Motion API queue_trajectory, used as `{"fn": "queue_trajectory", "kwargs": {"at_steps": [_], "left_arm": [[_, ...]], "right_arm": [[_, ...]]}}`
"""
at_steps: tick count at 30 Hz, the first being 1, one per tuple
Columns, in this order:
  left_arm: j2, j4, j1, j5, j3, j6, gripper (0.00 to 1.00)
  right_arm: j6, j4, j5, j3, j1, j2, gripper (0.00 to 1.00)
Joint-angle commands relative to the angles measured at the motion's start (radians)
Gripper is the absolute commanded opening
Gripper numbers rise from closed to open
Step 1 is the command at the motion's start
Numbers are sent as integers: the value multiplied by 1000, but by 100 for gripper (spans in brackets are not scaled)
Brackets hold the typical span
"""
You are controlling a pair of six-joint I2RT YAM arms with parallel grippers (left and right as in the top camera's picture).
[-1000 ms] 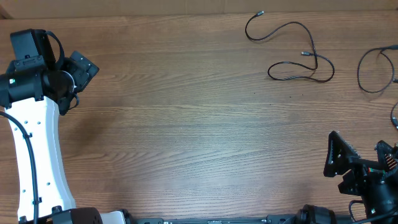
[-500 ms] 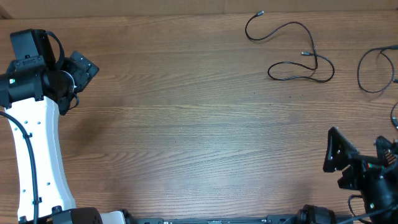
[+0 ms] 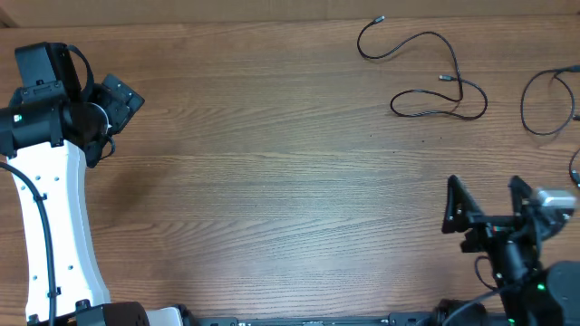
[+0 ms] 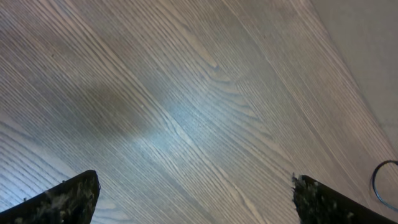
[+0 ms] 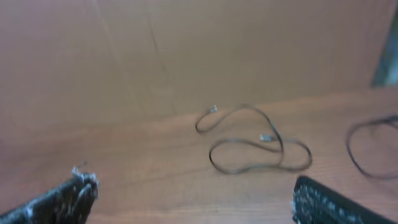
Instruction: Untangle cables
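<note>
Right gripper (image 3: 488, 201), left gripper (image 4: 194, 190) wide open, empty; cables (image 3: 426, 33) untouched.

One cable (image 3: 523, 107) runs off the overhead view's right edge. The left wrist view crops a loop (image 4: 374, 182). The right wrist view is blurred.

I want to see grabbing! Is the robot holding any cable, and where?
No, nothing is held. The left tool and right tool are both open and empty; the cables lie on the table, apart from both.
</note>
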State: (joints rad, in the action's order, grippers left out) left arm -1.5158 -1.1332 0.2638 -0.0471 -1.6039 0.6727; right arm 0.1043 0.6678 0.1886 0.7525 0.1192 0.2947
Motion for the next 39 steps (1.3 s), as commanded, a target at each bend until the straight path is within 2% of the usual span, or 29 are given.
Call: {"fn": "queue_trajectory", "kwargs": {"at_steps": [1, 6, 18, 39], "left_arm": [[11, 1, 2, 10, -11, -23, 99], [11, 0, 2, 10, -11, -23, 100], [11, 1, 2, 10, -11, -23, 100], [11, 1, 2, 10, -11, -23, 100]], "right_arm": [[2, -91, 14, -122, -14, -55, 100], [22, -244, 14, -289, -14, -134, 100], [23, -449, 14, -541, -14, -277, 100], [26, -565, -32, -714, -47, -292, 100]]}}
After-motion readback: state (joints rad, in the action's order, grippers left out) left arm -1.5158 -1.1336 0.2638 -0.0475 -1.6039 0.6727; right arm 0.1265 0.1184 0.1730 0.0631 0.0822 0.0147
